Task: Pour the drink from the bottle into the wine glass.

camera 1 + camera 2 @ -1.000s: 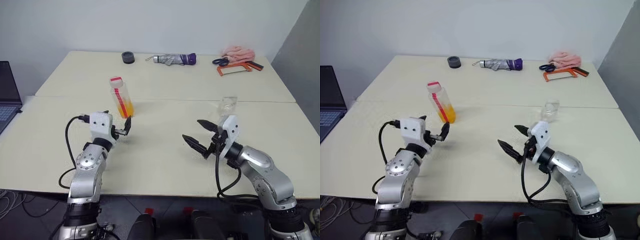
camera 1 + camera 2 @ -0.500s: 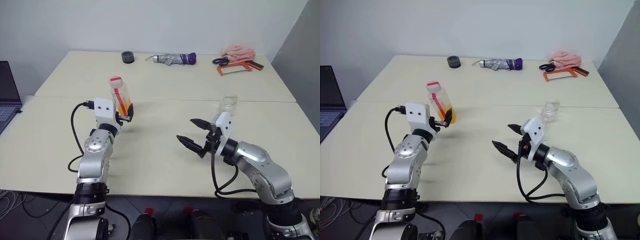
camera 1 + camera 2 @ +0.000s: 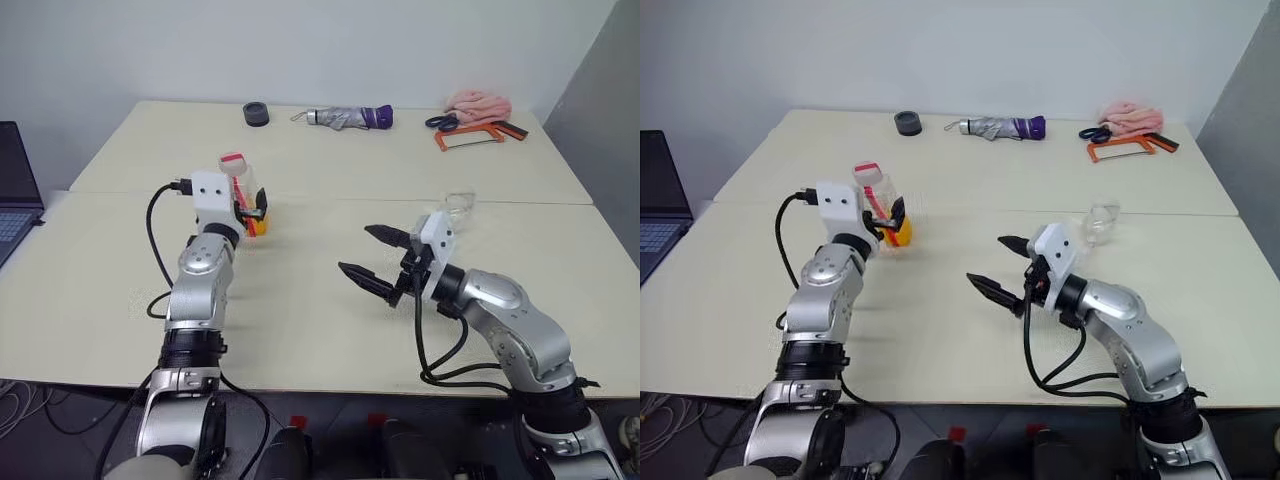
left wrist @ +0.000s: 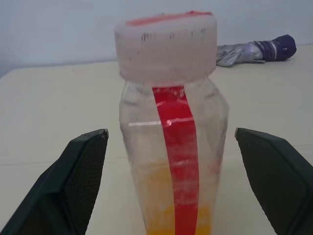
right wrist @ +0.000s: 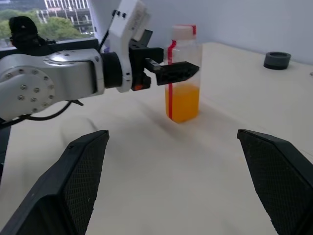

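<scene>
The bottle [image 3: 238,185] stands upright on the left part of the table, clear with a red strip and a pale pink-red cap. The orange drink [image 4: 166,215] fills its lower part. My left gripper [image 3: 250,212] is open at the bottle. In the left wrist view its fingers [image 4: 78,176] stand on either side of the bottle [image 4: 171,142], with gaps between. The clear wine glass [image 3: 458,207] stands at the right. My right gripper [image 3: 356,250] hovers open and empty over mid-table, left of the glass, pointing toward the bottle [image 5: 182,83].
At the back of the far table lie a black ring [image 3: 256,114], a folded umbrella [image 3: 345,118], a pink cloth [image 3: 478,103] and an orange-framed tool [image 3: 470,137]. A laptop [image 3: 15,195] sits off the left edge. A seam [image 3: 350,198] runs between the two tables.
My left gripper has moved forward and up from short of the bottle until its fingers stand on either side of it. My right gripper has drifted left and slightly up.
</scene>
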